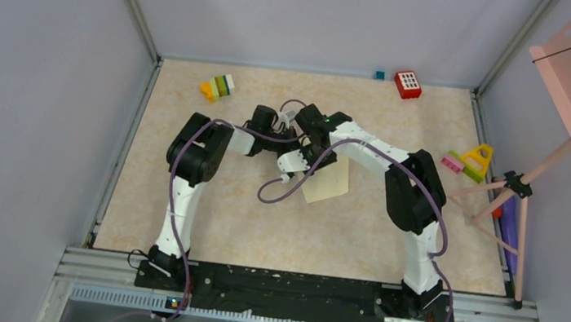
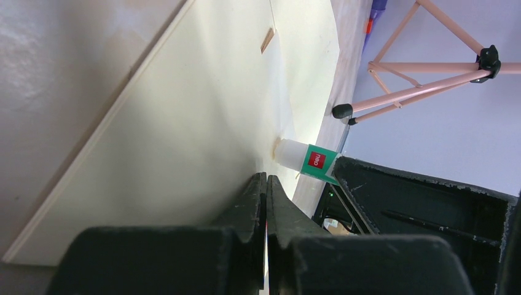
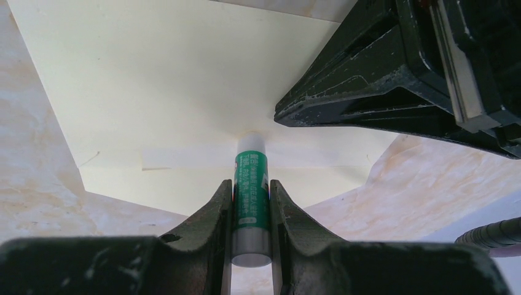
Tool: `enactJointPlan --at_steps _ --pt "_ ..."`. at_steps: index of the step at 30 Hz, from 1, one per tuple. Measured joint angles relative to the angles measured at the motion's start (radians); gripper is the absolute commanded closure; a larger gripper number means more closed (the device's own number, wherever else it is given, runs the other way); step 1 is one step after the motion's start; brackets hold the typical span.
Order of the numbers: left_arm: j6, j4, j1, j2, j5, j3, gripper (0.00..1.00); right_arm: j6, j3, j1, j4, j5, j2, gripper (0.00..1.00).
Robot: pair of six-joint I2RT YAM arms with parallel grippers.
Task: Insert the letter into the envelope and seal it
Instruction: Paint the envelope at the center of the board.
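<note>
Right gripper [image 3: 250,190] clamped the glue stick [image 3: 250,161], tip on the envelope [image 3: 153,80] for sealing; left gripper [image 2: 265,181], jaws closed (on paper? unclear), probably steadied it.

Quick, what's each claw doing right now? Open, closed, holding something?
Left gripper: closed, apparently pressing on the middle of the envelope.
Right gripper: closed on the glue stick, its tip against the envelope.
</note>
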Motion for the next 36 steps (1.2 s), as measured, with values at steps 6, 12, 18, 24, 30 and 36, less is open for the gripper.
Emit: enactJointPlan --at_steps 6,12,18,24,30,36 --pt "0.000 0.000 0.000 0.000 0.000 0.000 1.00 0.000 0.000 0.003 -0.001 -0.001 0.000 1.00" --pt "0.000 0.000 0.000 0.000 0.000 0.000 1.00 0.000 0.001 0.009 0.009 0.003 0.000 1.00" --pt "0.000 0.000 0.000 0.000 0.000 0.000 1.00 0.000 0.001 0.016 0.048 0.004 0.000 1.00" --pt "0.000 0.000 0.000 0.000 0.000 0.000 1.00 -0.001 0.001 0.016 0.031 0.005 0.000 1.00" --pt "0.000 0.000 0.000 0.000 0.000 0.000 1.00 -0.010 -0.014 0.016 0.005 0.005 -0.010 1.00" --pt "0.000 0.000 0.000 0.000 0.000 0.000 1.00 -0.013 -0.026 0.016 -0.036 0.004 -0.021 1.00"
